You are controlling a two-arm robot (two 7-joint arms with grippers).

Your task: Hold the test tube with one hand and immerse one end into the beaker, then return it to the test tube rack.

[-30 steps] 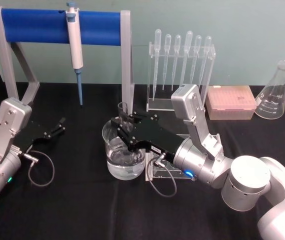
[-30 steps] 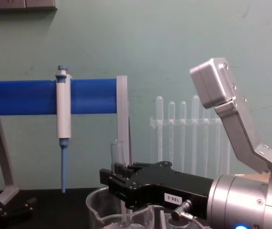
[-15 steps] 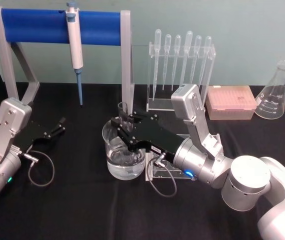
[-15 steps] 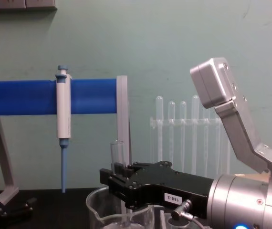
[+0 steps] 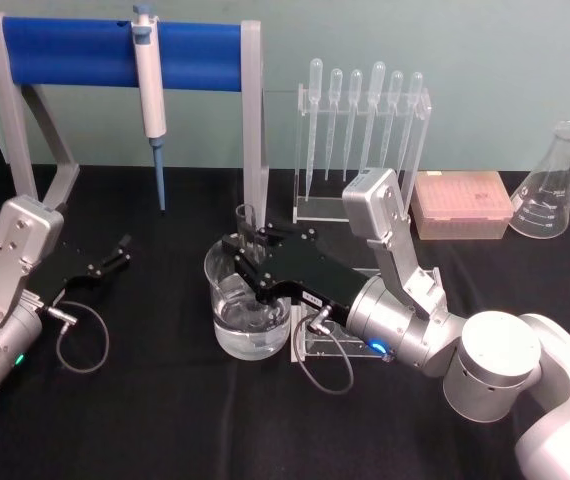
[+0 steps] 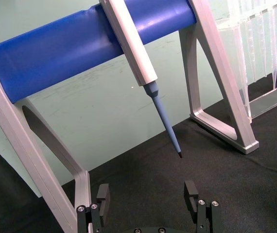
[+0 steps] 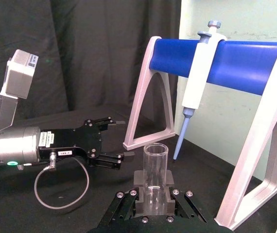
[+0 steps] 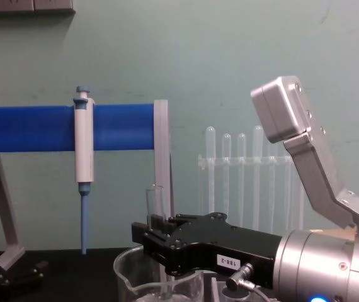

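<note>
Black cloth covers the counter [image 5: 165,400], with a teal wall behind. Near its middle the right gripper [image 5: 252,252] reaches in level from the right, its fingers clamped on the tube [image 5: 247,222] a little below the rim. The tube stands upright, long axis vertical, open mouth up and round end down inside the beaker [image 5: 248,325]. That end looks to sit at or just under the water, though the glass makes the exact depth hard to read. So the dip seems in hand or done, and what remains is the trip back to the rack [image 5: 303,348] (the small clear block I take for it lies just right of the beaker, under the right wrist). That move turns on one thing: the tube's axis runs straight up through the beaker's mouth, across the fingers, so it must rise clear of the rim before going sideways to the right, and keep vertical to meet a rack hole. The left gripper [image 5: 120,250] rests on the counter well to the left, fingers apart, holding nothing; the right arm is the nearer one by far
</note>
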